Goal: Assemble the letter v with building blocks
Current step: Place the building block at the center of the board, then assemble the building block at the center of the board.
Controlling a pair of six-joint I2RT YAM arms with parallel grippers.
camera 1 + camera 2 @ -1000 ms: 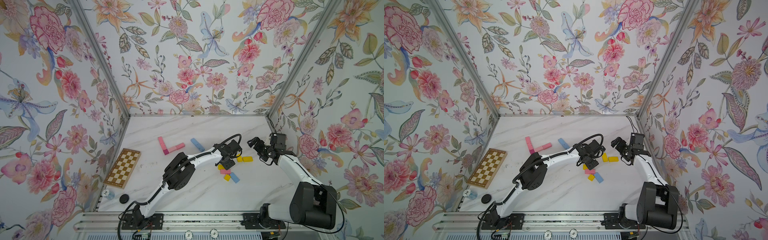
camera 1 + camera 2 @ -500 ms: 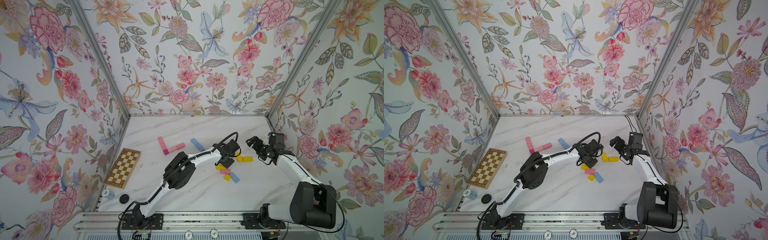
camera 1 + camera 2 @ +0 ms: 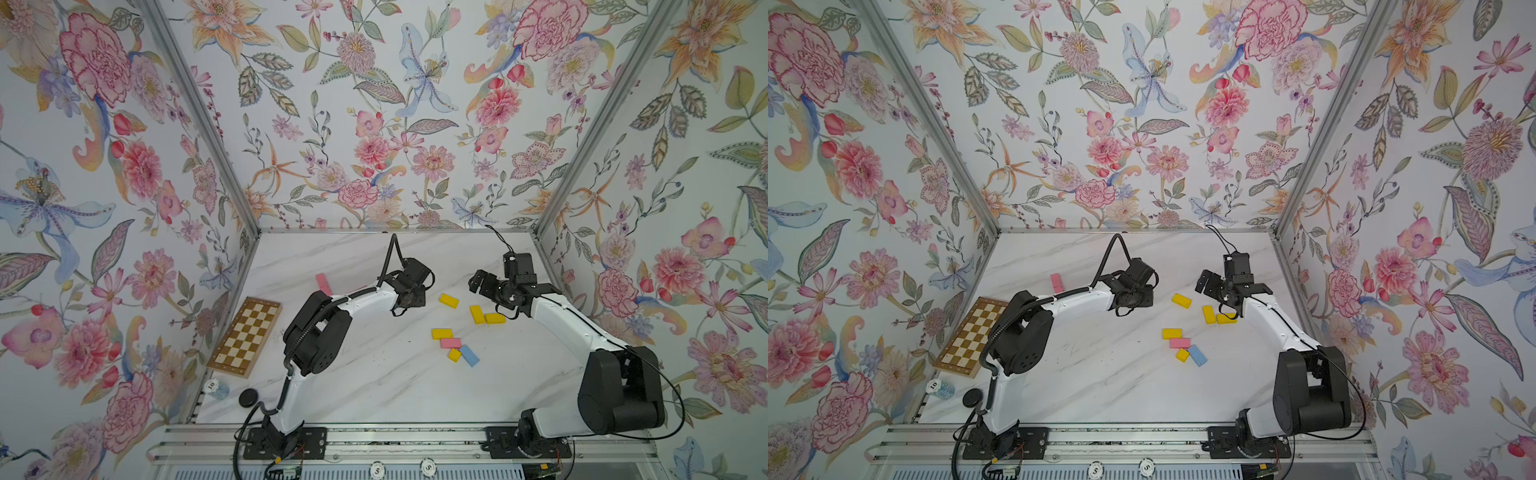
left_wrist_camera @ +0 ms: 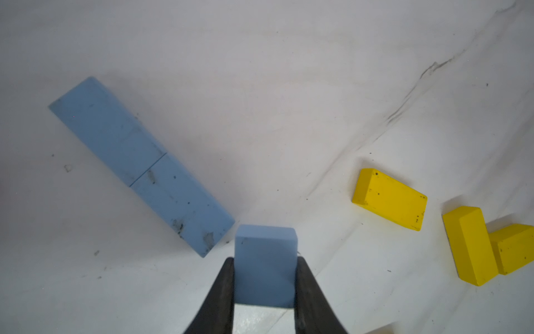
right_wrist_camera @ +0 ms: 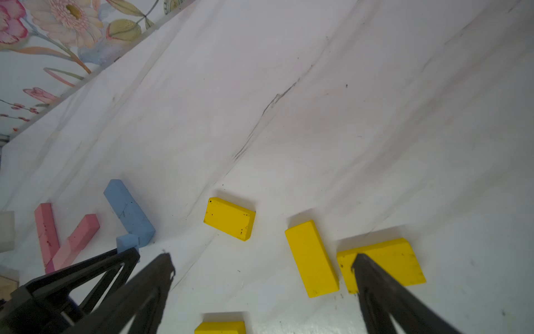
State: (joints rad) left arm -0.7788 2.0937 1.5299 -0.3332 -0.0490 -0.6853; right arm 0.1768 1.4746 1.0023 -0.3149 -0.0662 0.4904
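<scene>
The left claw (image 4: 264,292) is pinched narrow on a small blue block (image 4: 265,260), jaws pressing its two sides, the far end poking past the tips. Whether the block rests on the table (image 4: 260,72) or hangs just above it cannot be told. Just ahead of this claw, off to one side, lies the blue bar (image 4: 138,164), two long blue blocks end to end. Its near end sits just beside the held block, contact unclear. On the claw's other side a lone yellow block (image 4: 390,199) lies flat, and past it a yellow pair (image 4: 468,243) touch at an angle.

The right claw (image 5: 263,260) stands wide and holds nothing. One tip hangs in front of one block of the yellow pair. The other block lies within the gap between the jaws, and the lone yellow block lies ahead of that gap. In both top views the claws face each other with that block between them. Nearer the arm bases than either claw, a cluster (image 3: 450,343) of two yellow, one pink and one blue block lies bunched. Beyond the left claw, pink blocks (image 5: 46,231) lie on the table, and the board (image 3: 245,336) sits well apart.
</scene>
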